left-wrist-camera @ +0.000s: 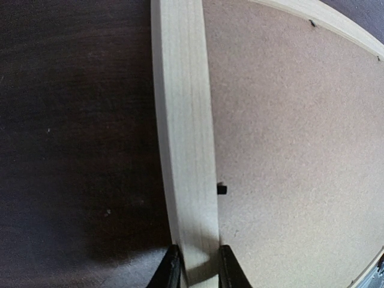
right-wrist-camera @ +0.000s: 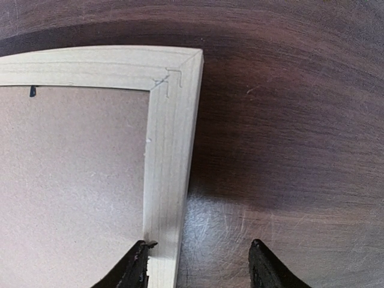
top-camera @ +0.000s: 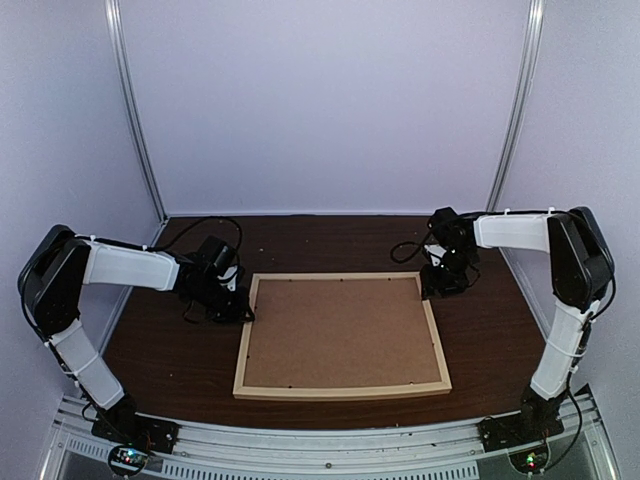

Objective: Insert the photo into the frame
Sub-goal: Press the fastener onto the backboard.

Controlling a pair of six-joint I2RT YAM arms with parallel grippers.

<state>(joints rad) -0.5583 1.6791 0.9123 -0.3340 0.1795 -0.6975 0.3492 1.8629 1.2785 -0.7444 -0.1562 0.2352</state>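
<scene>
Left pincer [left-wrist-camera: 199, 267]: pinching the frame [top-camera: 340, 390] by its left rail. Right pincer [right-wrist-camera: 201, 264]: spread, one finger over the right rail near its far corner. Frame: flat, mid-worktop [top-camera: 480, 345], brown backing board [top-camera: 340, 335] seated inside. Photo: unseen, probably beneath the board; only securing seems left
</scene>
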